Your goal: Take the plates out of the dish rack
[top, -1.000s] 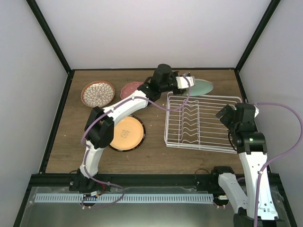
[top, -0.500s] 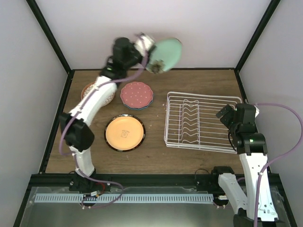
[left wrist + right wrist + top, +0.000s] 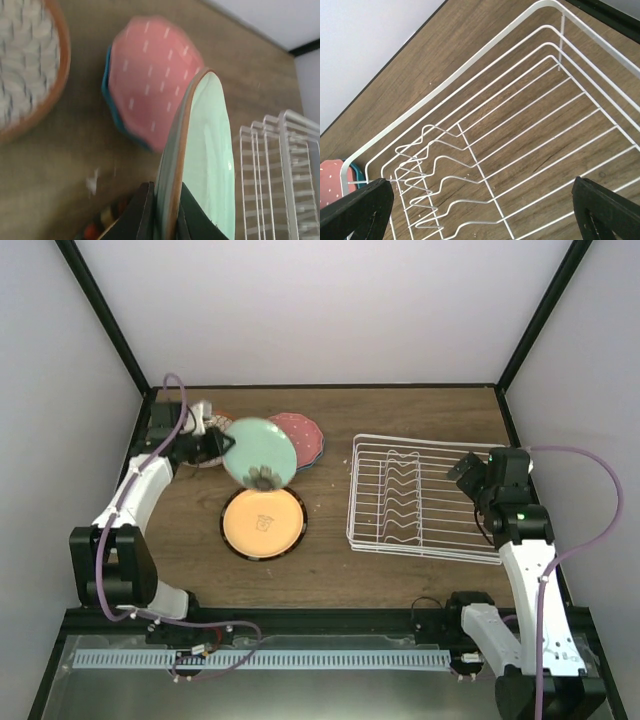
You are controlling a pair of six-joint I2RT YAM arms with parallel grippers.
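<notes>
Pale green plate [image 3: 260,452] sits clamped by its rim between the fingers of the left gripper [image 3: 216,445], jaws pinched tight on the brown edge. The left wrist view shows it nearly on edge, its face turned toward the dish rack [image 3: 425,502].

A second ago this plate was at the far edge of the rack. It then swung high over the far middle of the worktop [image 3: 330,560], and it now hangs low over the left half. Its lower edge overlaps the far rim of the tan plate [image 3: 263,522] in the overhead view. Whether the two touch I cannot tell.

Just beyond it toward the far edge lies the red-pink dotted plate [image 3: 303,433], stacked on a teal plate [image 3: 111,100]. The petal-patterned plate [image 3: 25,65] lies nearer the far left corner, mostly hidden behind the gripper from above. A plain pink plate I cannot make out.

The rack, at the right half of the worktop, shows only bare wires and tines in both the overhead and right wrist views. The right gripper [image 3: 472,472] hovers over its right end, fingers spread wide and holding nothing.

So this looks like the last plate out. It probably needs laying flat on bare wood or onto a plate already down, then letting go.
</notes>
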